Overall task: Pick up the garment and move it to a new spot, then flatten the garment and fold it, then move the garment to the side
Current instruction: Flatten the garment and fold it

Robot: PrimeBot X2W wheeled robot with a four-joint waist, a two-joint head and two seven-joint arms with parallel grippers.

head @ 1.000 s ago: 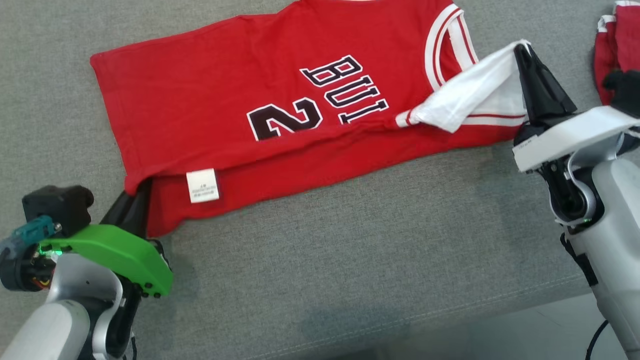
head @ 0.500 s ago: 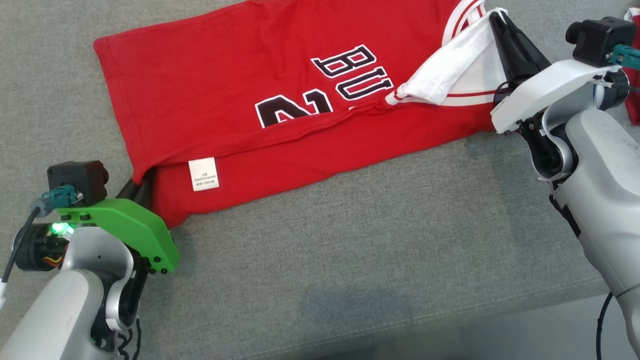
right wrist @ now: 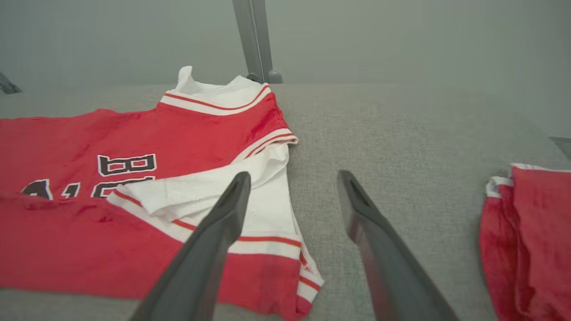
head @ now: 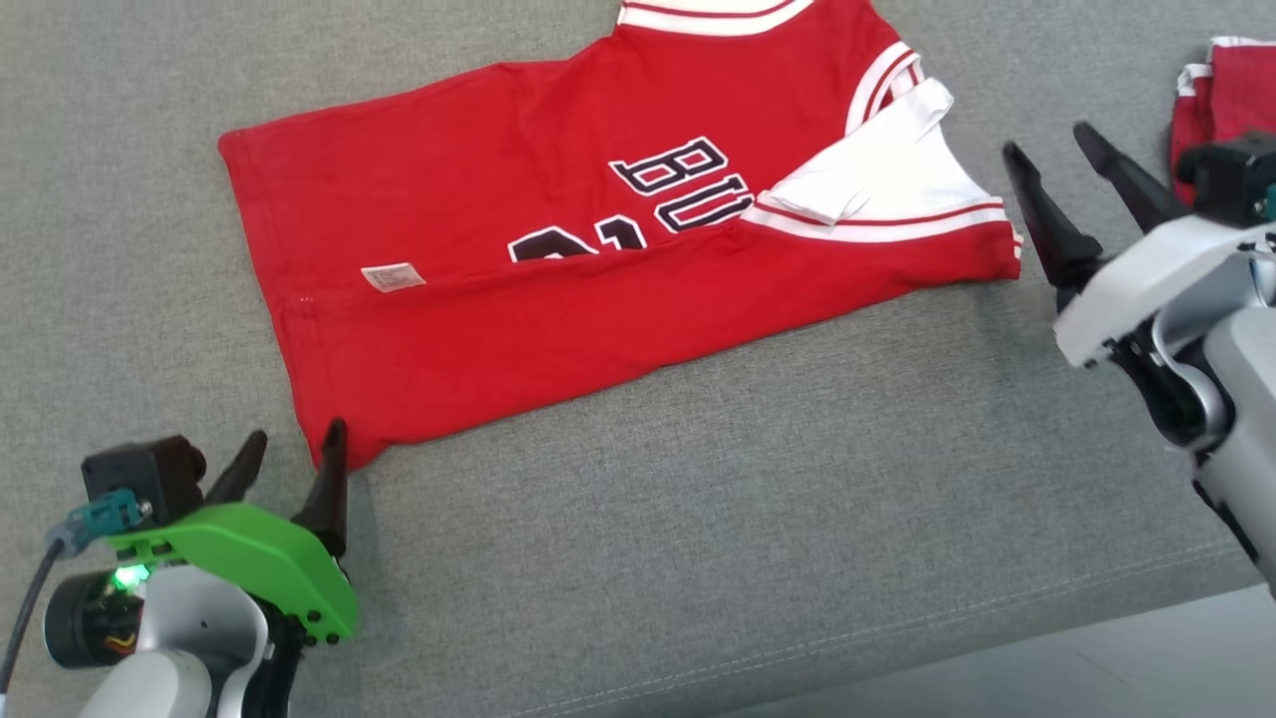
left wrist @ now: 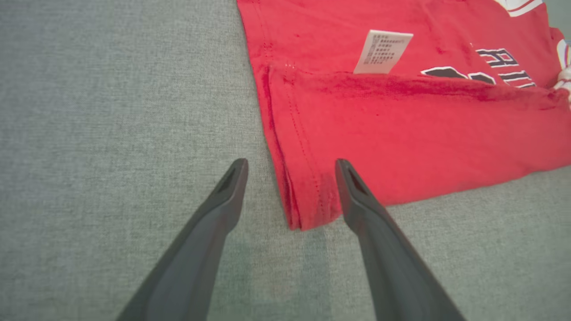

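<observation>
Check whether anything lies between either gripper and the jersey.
Nothing visible does. The left gripper stands open at the near hem corner of the jersey, the right gripper open just off its sleeve end. A second red garment lies beyond the right gripper, out of the way.

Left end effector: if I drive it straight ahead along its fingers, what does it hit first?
The red jersey: its folded hem corner lies between the open fingers of the left end effector, so that comes first. Its height over the grey cushion is unclear; it might skim over the cloth.
</observation>
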